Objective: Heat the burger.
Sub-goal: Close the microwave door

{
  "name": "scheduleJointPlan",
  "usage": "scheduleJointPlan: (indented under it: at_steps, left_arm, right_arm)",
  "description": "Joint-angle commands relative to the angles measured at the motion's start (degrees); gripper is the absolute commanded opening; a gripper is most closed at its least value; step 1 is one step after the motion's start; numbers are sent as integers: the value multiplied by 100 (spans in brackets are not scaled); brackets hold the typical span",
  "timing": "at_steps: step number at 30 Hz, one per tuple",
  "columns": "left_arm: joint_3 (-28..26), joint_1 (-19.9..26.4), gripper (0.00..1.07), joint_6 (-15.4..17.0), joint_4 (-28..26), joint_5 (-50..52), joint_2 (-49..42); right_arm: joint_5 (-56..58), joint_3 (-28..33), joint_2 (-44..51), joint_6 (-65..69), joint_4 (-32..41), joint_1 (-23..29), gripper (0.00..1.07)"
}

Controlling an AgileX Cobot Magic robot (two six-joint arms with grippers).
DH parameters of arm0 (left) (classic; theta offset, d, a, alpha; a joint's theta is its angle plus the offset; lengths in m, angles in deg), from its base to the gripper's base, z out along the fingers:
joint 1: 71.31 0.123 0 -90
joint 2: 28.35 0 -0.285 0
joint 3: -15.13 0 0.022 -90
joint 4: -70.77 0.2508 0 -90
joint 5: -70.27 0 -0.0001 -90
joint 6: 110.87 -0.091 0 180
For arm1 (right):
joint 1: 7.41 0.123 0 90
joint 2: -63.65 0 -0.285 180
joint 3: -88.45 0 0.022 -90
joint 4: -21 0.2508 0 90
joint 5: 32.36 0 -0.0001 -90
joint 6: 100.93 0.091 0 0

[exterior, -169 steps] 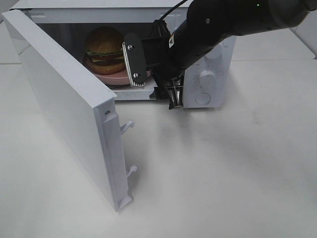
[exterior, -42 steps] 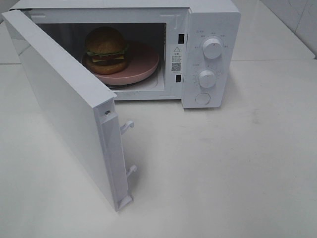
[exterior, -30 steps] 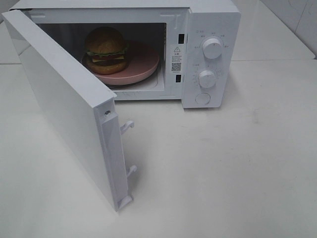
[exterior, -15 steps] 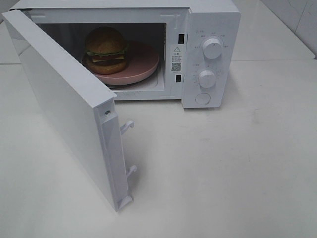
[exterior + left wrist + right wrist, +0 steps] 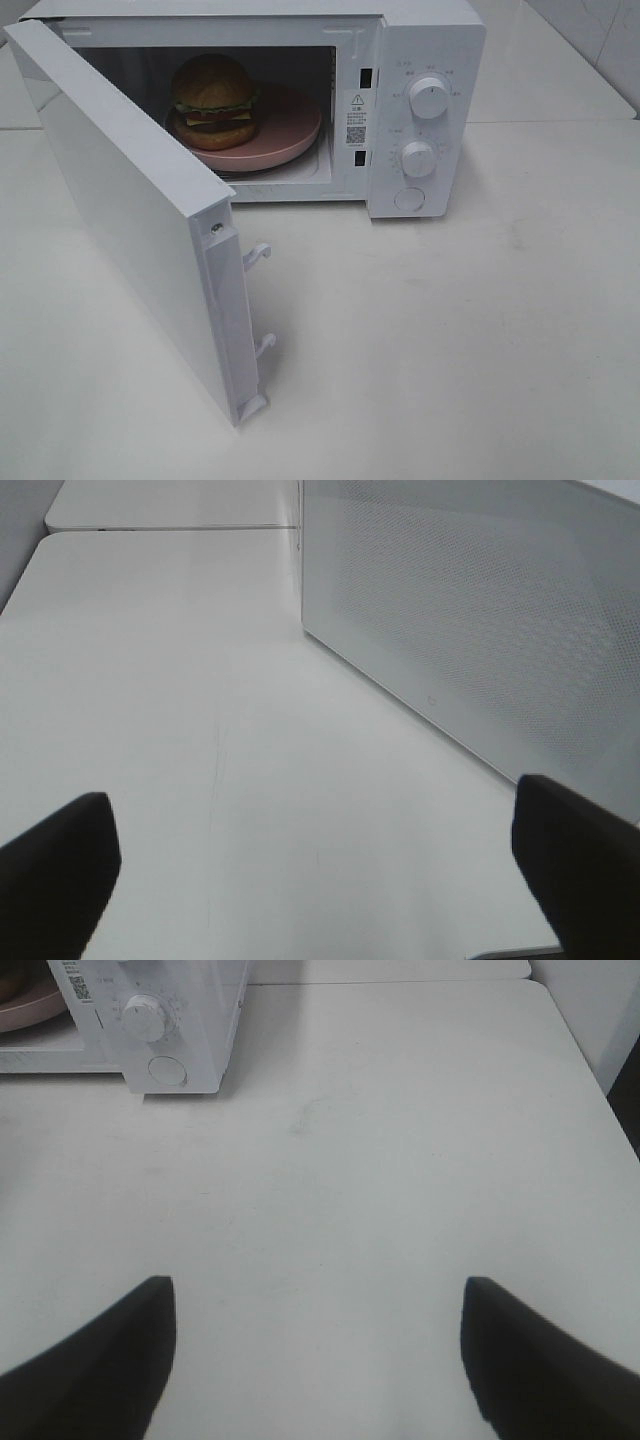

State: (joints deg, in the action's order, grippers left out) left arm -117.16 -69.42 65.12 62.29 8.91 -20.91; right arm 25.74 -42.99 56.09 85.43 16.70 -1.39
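White tabletop (image 5: 450, 350); perhaps tiled wall (image 5: 608, 40) behind

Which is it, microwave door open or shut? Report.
Open. The microwave door stands wide, exposing the burger on the pink plate inside.

lab bench: microwave (image 5: 425, 60) on white table (image 5: 450, 330)

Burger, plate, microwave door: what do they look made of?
Burger: probably a plastic replica; the bun's sheen is hard and even. Plate: matte pink, plastic or ceramic, unclear which. Microwave door: smooth white shell, painted metal or plastic; dotted mesh window.
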Motion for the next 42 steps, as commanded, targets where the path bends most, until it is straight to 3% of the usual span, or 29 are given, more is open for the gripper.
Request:
scheduleJointPlan:
  at_steps: [1, 18, 20, 23, 25, 28, 30, 33, 34, 40, 42]
  left_arm:
    - [-6, 17, 100, 6, 0, 23, -92]
    - [-201, 17, 95, 6, 46, 464, 309]
    - [-201, 17, 83, 6, 29, 716, 544]
    - [-201, 17, 76, 6, 17, 773, 630]
    - [-201, 17, 43, 6, -23, 1003, 940]
    - [-201, 17, 35, 6, -23, 1077, 1031]
    - [-201, 17, 14, 6, -23, 1387, 1369]
    - [-201, 17, 9, 6, -23, 1541, 1541]
    - [-201, 17, 1, 0, -23, 1627, 1650]
    - [86, 17, 0, -435, -132, 2733, 2194]
    - [183, 17, 0, -447, -183, 2974, 2252]
  right_arm:
    - [-92, 0, 166, -6, 11, -29, 76]
    - [-92, 0, 166, -6, 11, -29, 76]
    - [-92, 0, 166, -6, 11, -29, 76]
    - [-92, 0, 166, -6, 11, -29, 76]
    - [-92, 0, 166, -6, 11, -29, 76]
    - [-92, 0, 166, -6, 11, -29, 76]
    - [-92, 0, 166, -6, 11, -29, 76]
    - [-92, 0, 166, -6, 11, -29, 76]
    - [-92, 0, 166, -6, 11, -29, 76]
    - [-92, 0, 166, 0, 11, -29, 76]
    - [-92, 0, 166, 0, 11, -29, 76]
